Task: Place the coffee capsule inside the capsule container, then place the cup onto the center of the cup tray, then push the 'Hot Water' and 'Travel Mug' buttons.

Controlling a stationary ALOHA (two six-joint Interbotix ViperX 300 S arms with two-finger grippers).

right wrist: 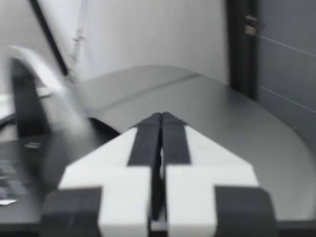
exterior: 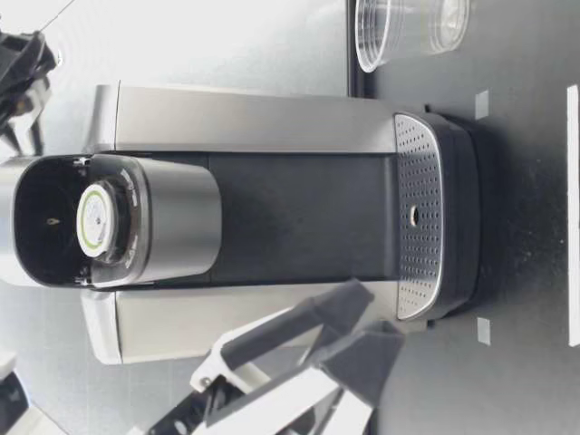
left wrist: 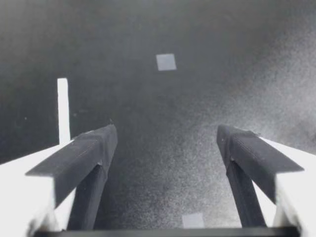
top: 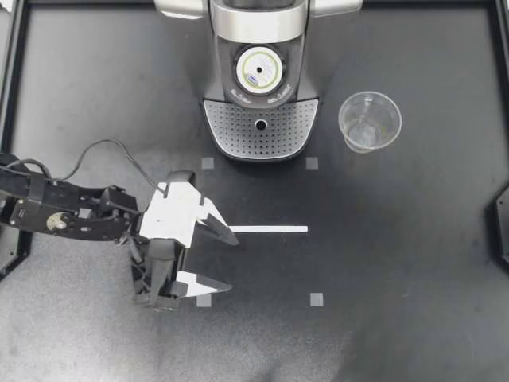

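Your left gripper (top: 231, 263) had its jaws spread above the black table (top: 398, 278), near a white strip (top: 269, 229). Your right gripper (right wrist: 161, 117) had them pressed together, facing perhaps a pale wall. The capsule (top: 260, 68) sat in the machine (top: 254, 24), the cup (top: 369, 121) beside it.

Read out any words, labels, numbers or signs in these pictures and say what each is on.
On the coffee capsule lid: a printed logo, too small to read.
On the coffee machine beside the capsule: tiny markings, too small to read.
On the tape strip and tape squares: nothing printed.
On the cup: no print visible.
So no text can be quoted.
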